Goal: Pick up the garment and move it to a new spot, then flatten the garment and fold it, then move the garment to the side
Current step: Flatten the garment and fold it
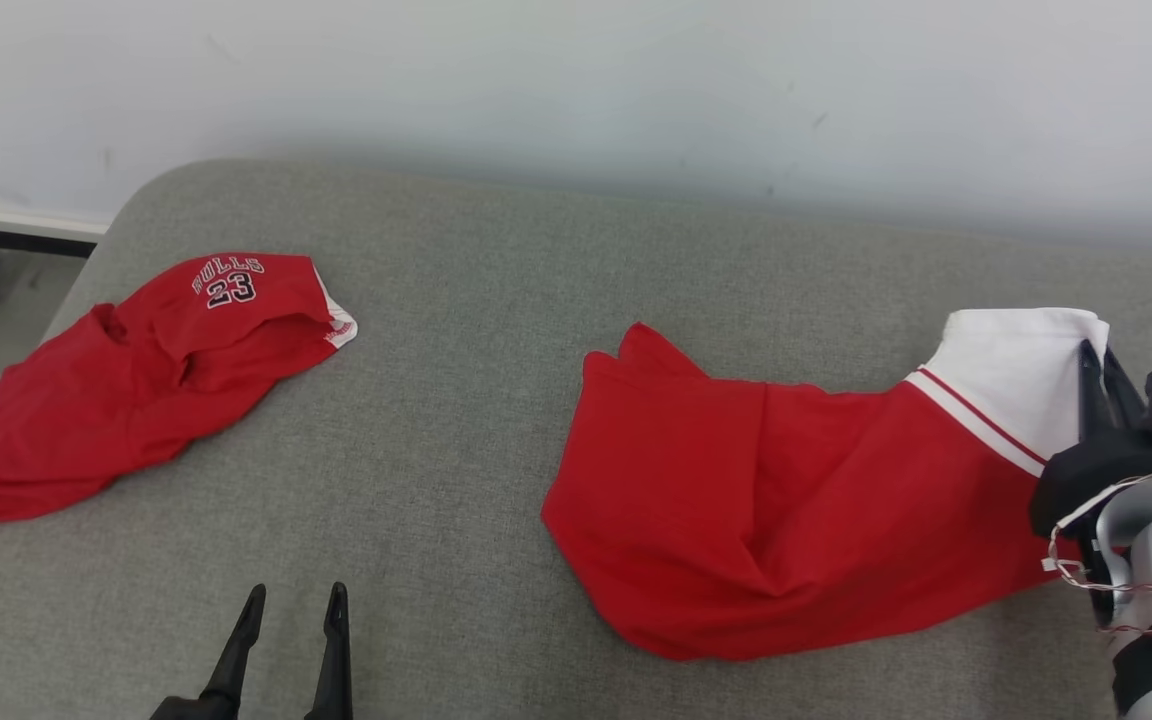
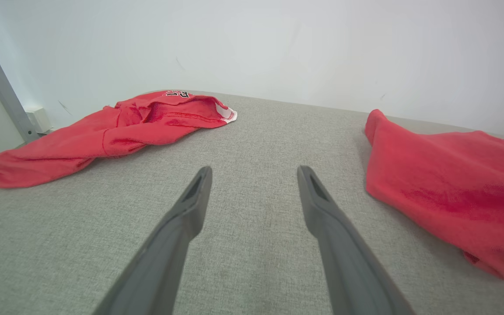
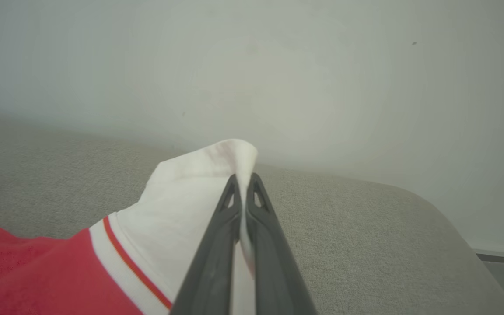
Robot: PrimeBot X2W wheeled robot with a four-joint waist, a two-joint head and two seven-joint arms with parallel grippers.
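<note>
While the right gripper [image 1: 1096, 352] reaches in from the right edge of the head view, its two long dark fingers are pressed together on a raised fold of the red cloth garment with a broad white band [image 1: 786, 500]. The pinch sits on the white band [image 3: 190, 197] itself, and a sliver of white cloth shows between the fingers in the right wrist view. A thin red stripe [image 3: 134, 267] runs along the band, just beside where the white meets the red.

The garment lies on the right half of the grey woven padded surface [image 1: 496, 300]. Its red body is spread out and creased toward the left, and its white end is lifted a little at the gripper.

The left gripper [image 1: 297, 592] hovers low over the near part of the surface, left of centre, its jaws wide apart and holding nothing. Bare grey fabric shows between its fingers in the left wrist view. It is well apart from the garment.

On the far left of the surface lies a second piece, a crumpled red jersey printed with "BULLS 23" [image 1: 136, 400], with a bit of white trim at its right edge. It touches neither gripper and is well apart from the garment. Behind the surface stands a plain pale wall [image 1: 576, 80].
</note>
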